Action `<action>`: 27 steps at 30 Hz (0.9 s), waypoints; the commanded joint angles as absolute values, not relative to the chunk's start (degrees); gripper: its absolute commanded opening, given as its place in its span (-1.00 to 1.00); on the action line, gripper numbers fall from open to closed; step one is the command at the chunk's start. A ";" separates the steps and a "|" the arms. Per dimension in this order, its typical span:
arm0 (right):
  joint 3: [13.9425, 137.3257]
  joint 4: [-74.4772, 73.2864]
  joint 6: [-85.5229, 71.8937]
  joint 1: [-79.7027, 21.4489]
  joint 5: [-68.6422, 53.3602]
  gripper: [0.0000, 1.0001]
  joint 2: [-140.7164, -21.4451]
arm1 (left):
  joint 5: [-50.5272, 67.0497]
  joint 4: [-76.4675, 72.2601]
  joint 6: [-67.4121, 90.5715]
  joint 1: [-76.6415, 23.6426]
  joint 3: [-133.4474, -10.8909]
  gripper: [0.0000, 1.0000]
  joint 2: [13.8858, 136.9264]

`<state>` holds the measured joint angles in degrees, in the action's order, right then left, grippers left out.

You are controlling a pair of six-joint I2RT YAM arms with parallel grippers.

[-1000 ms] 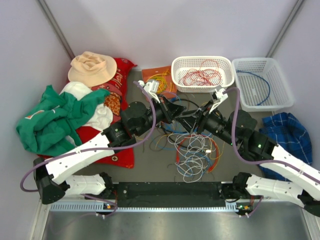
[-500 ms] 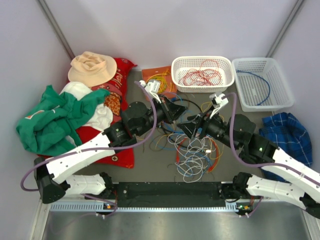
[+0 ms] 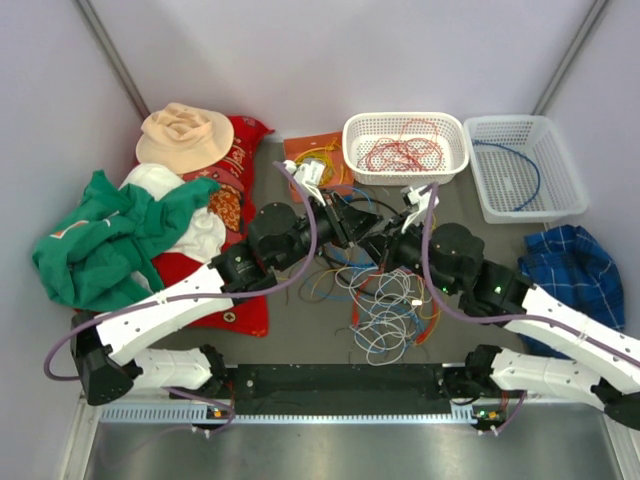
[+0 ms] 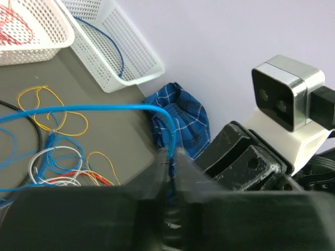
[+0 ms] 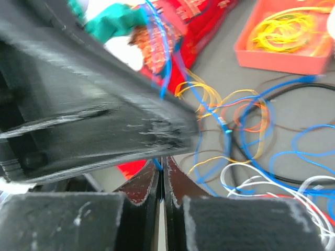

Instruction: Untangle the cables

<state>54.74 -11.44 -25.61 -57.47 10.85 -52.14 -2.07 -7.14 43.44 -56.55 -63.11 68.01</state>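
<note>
I see the grey table with a heap of clothes on its left side, a green garment on top. At the far edge stand two white baskets: one holds red cables, the other holds a single blue one. An orange tray with yellow cables sits just beside the first basket. A blue checked cloth lies on the right.

Both arms reach in over the middle, tips nearly meeting. The main tangle of cables lies on the table below and slightly nearer than them, mixing blue, white, red, yellow and black loops.

The left gripper is just opening around a blue cable, which arcs up off the table into its fingers. The right gripper is pinched tight, with a blue strand running in between its tips. I cannot tell whether it is the same cable.
</note>
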 commanded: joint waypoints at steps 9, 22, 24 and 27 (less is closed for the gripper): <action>77.07 -31.46 -25.66 -32.93 14.26 -1.00 -54.57 | -28.20 9.57 38.93 -56.69 -57.05 0.98 53.72; 98.77 -31.11 -34.10 -7.83 16.52 -1.00 -75.57 | -31.91 13.27 44.64 -56.69 -43.51 0.98 42.28; 101.33 -31.81 -34.45 -5.11 18.19 -1.00 -79.95 | -31.12 13.97 45.44 -56.69 -42.98 0.98 42.36; 104.85 -31.13 -36.29 -1.15 19.77 -1.00 -84.62 | -30.50 15.55 46.14 -56.69 -42.37 0.98 42.80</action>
